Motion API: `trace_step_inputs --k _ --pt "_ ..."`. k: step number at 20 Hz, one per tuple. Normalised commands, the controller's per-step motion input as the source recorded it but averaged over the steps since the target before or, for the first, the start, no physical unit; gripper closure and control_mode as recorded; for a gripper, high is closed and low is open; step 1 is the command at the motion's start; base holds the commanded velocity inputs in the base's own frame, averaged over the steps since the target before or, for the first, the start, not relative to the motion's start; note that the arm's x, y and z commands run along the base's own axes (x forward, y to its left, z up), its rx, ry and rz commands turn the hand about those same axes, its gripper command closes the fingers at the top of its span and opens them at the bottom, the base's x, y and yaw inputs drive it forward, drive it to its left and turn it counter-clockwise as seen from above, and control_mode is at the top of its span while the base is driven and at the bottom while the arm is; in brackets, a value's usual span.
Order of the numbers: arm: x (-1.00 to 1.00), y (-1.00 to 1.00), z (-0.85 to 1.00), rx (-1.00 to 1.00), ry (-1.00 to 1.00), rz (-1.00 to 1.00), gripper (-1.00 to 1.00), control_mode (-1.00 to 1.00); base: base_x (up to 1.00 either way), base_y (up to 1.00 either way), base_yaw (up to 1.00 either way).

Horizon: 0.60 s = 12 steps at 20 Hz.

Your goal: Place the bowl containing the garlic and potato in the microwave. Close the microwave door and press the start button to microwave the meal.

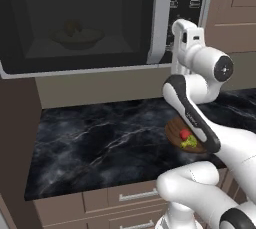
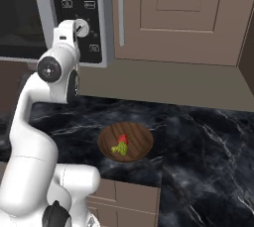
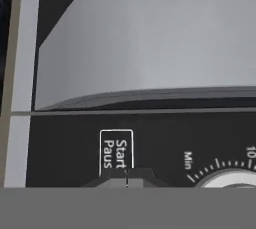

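A: What is given by the left base view that the other views lack?

B: The inside of the microwave (image 1: 80, 20) is seen through the dark window of the microwave door (image 1: 75, 18). The bowl (image 1: 77, 37) is made out on the floor of the cavity, with a rounded lump in it, probably the potato (image 1: 73, 27); the garlic cannot be told apart through the dim glass. The pale vertical handle (image 1: 161, 18) is seen at the door's right edge.

A: And the right base view?

B: The black panel (image 2: 79, 13) is shown face on, with its white dial (image 2: 81, 28) just beside the white hand. A tan cabinet door (image 2: 178, 15) is seen to the right of the microwave, and a dark wooden bowl (image 2: 126, 141) of red and green food is shown whole on the black marble counter (image 2: 198, 137). In the left base view that bowl is half hidden behind the forearm.

A: What is added by the hand view?

B: The Start/Pause button (image 3: 116, 150) is read at close range, with the dial's edge at the lower right. The gripper (image 3: 127, 179) is seen pinched fully together, nothing held, its tips right at the lower edge of that button. Whether the button is actually touched cannot be told.
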Motion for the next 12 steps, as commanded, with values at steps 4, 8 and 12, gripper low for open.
trace_step_inputs --k 4,8,12 --pt "0.45 0.0 -0.16 -0.07 0.0 -0.03 1.0 -1.0 0.0 0.0 0.0" --pt "0.41 0.08 -0.06 -0.12 0.0 -0.07 1.0 -1.0 0.0 0.0 0.0" --pt "0.39 0.24 -0.04 -0.17 0.0 -0.16 1.0 -1.0 0.0 0.0 0.0"
